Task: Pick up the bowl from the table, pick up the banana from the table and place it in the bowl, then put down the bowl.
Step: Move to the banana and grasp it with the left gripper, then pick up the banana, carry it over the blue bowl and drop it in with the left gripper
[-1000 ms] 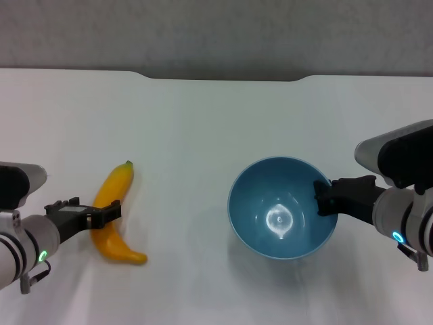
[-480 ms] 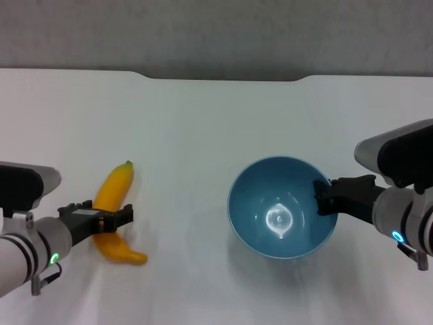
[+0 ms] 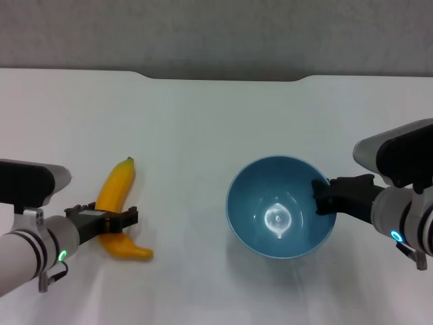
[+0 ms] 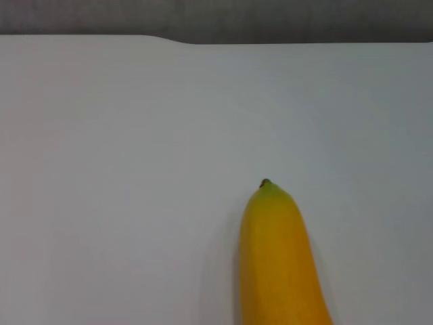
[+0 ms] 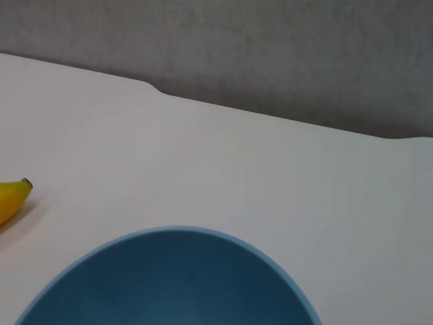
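The yellow banana (image 3: 118, 186) is at the left of the white table (image 3: 203, 115), its dark stem tip pointing away from me. My left gripper (image 3: 126, 218) reaches across its lower half from the left and is open around it. The left wrist view shows only the banana (image 4: 279, 264) and its tip. The light-blue bowl (image 3: 270, 200) is at the right, glossy inside and empty. My right gripper (image 3: 321, 198) is shut on its right rim. The right wrist view shows the bowl (image 5: 176, 284) close up and the banana tip (image 5: 12, 196) far off.
The table's far edge has a shallow notch (image 3: 223, 78) with a grey wall behind it. Bare white tabletop (image 3: 189, 203) separates the banana from the bowl.
My left gripper has moved right across the banana, and the banana's near end has shifted a little right with it. The bowl has edged slightly left in the right gripper.
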`<state>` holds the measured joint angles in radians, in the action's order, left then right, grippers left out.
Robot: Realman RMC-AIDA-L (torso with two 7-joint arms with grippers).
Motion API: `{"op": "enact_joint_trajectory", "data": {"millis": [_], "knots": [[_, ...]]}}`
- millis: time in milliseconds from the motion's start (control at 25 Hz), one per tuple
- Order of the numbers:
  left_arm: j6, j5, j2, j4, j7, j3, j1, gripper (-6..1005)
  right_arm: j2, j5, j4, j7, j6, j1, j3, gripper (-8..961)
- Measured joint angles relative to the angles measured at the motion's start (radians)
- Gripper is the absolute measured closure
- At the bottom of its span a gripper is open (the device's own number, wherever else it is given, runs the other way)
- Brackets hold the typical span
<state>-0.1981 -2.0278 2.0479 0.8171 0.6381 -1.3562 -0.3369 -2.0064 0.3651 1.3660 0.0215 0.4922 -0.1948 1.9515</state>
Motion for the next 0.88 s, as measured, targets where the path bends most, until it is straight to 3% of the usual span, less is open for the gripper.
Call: {"op": "enact_joint_trajectory", "data": {"millis": [200,400,720,880], "knots": [[0.005,-0.003,0.000,0.030,0.000,0.006,0.018,108,0.000,0.000,0.000,0.000,-0.002,0.002,-0.002,895],[0.004,-0.004,-0.002,0.069,0.006,0.006,0.042,212,0.000,0.000,-0.002,0.000,-0.009,0.003,0.000,894],[0.000,-0.008,-0.004,0.073,0.008,0.006,0.045,470,0.000,0.000,-0.001,0.000,-0.009,0.002,0.002,892],[-0.001,-0.008,-0.004,0.072,0.008,0.006,0.044,471,0.000,0.000,-0.001,0.000,-0.009,0.001,0.002,891]]}}
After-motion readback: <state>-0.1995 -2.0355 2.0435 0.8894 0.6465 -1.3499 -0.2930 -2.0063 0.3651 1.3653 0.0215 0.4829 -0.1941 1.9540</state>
